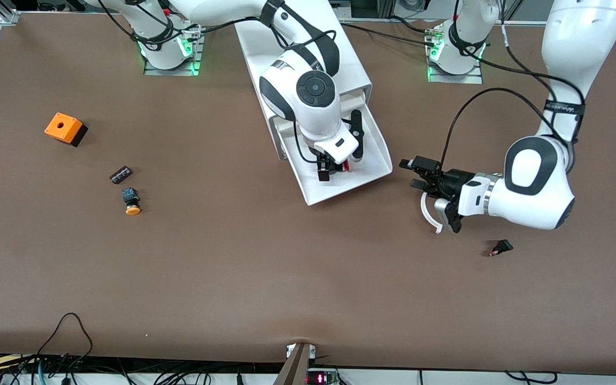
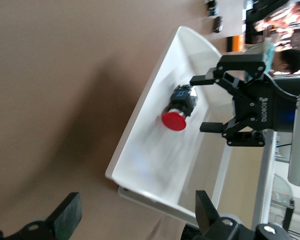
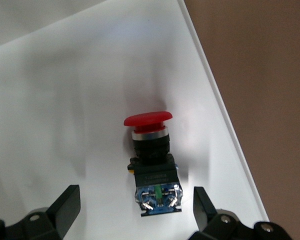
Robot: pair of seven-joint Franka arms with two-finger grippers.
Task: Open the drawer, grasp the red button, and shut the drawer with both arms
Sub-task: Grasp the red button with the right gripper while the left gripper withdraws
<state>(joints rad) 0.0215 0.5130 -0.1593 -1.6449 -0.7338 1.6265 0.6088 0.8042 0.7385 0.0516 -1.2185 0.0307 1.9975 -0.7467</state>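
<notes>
The white cabinet [image 1: 352,60] stands at mid table with one tray drawer [image 1: 351,190] pulled out toward the front camera. The red-capped button [image 3: 152,160] lies on its side on the drawer floor; it also shows in the left wrist view [image 2: 180,107]. My right gripper [image 1: 335,169] is down in the drawer, open, one finger [image 3: 66,201] on each side of the button's teal base, not touching it. My left gripper [image 1: 413,174] is open and empty, well above the table beside the drawer's front corner, toward the left arm's end. It faces the drawer rim [image 2: 140,107].
An orange box with a hole [image 1: 63,128], a small black block [image 1: 121,174] and an orange-capped button [image 1: 131,202] lie toward the right arm's end. A small black part [image 1: 501,247] lies on the table near my left hand, nearer the front camera.
</notes>
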